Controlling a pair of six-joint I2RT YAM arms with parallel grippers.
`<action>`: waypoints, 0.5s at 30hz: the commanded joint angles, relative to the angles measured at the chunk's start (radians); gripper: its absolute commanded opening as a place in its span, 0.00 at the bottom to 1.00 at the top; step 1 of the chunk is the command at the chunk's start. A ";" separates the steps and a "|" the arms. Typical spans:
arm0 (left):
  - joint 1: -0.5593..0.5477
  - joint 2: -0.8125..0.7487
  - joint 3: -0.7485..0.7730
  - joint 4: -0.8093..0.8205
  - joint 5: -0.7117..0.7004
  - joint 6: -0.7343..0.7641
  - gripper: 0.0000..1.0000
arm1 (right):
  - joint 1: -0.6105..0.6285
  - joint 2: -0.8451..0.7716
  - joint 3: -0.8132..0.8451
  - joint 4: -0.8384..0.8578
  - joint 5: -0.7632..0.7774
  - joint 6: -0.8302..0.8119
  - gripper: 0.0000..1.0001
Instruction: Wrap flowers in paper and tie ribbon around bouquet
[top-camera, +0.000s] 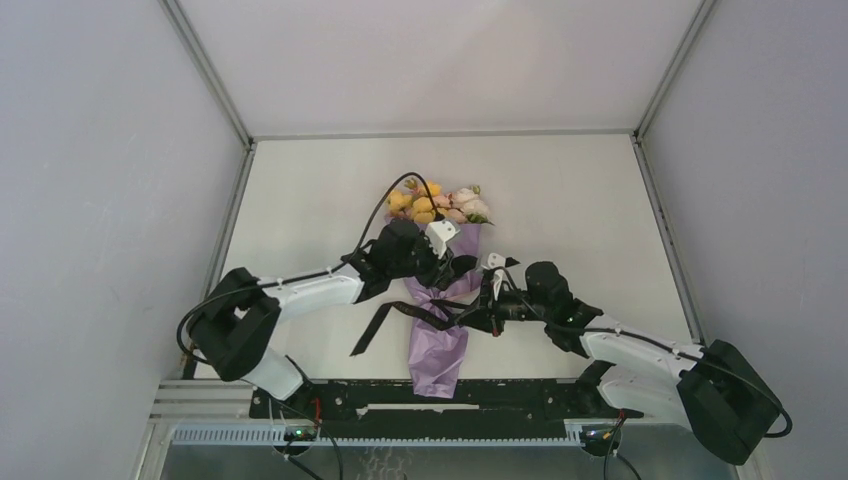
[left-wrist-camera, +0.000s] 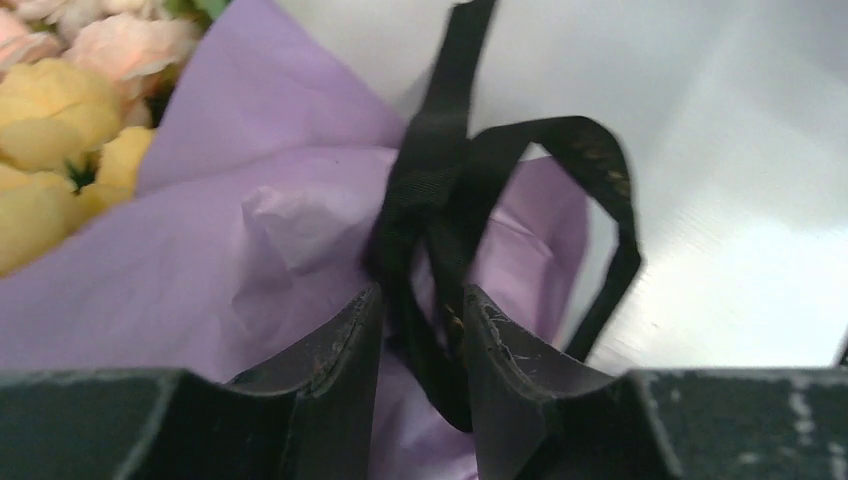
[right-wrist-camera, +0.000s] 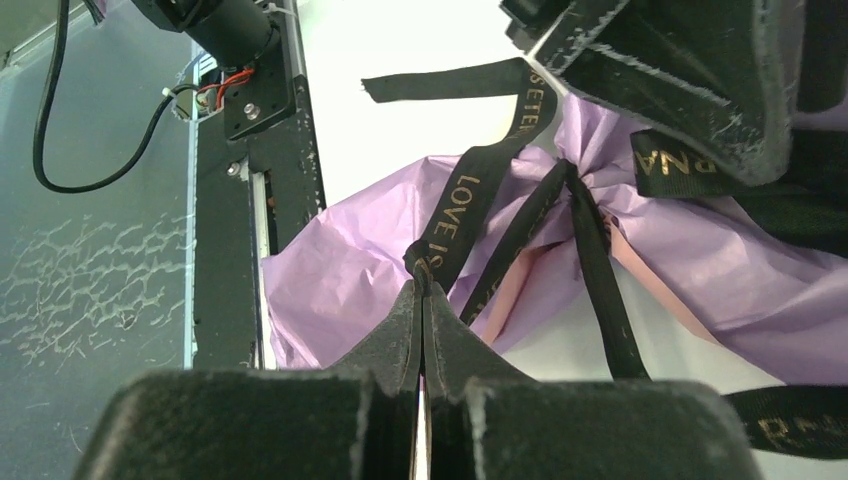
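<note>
Since the tying turns on how the two arms stand about the binding, that relation is recorded first. The bouquet (top-camera: 437, 345), a lilac-purple crinkled paper cone, lies flat on the white table (top-camera: 560, 200); its long axis runs from the narrow end by the arm bases to the yellow, pink and white blooms (top-camera: 435, 203) at the far end. The ribbon (right-wrist-camera: 470, 200), a narrow black fabric band with gold lettering, crosses the cone at its waist, where the paper is gathered; one loose tail trails toward the left arm.

The right gripper (right-wrist-camera: 423, 290) comes in from the cone's right, level with the waist; its fingers are pressed together, pinching one lettered strand just short of the gathered point. The left gripper (left-wrist-camera: 422, 300) sits over the cone on the bloom side of the waist and is the nearer to the loop; its jaws stand part-way apart with two black strands between them; whether they bear on the fabric cannot be told.

Judgement: the binding is slack; tightening calls for opposed pulls across the cone's axis.
</note>
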 joint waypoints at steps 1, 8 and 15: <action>-0.007 0.050 0.089 0.065 -0.185 -0.036 0.42 | -0.030 -0.032 -0.009 0.045 -0.044 0.015 0.00; -0.030 0.116 0.094 0.123 -0.116 -0.048 0.39 | -0.061 -0.052 -0.029 0.040 -0.073 0.018 0.00; -0.049 0.132 0.068 0.149 -0.058 -0.009 0.31 | -0.091 -0.044 -0.032 0.054 -0.101 0.025 0.00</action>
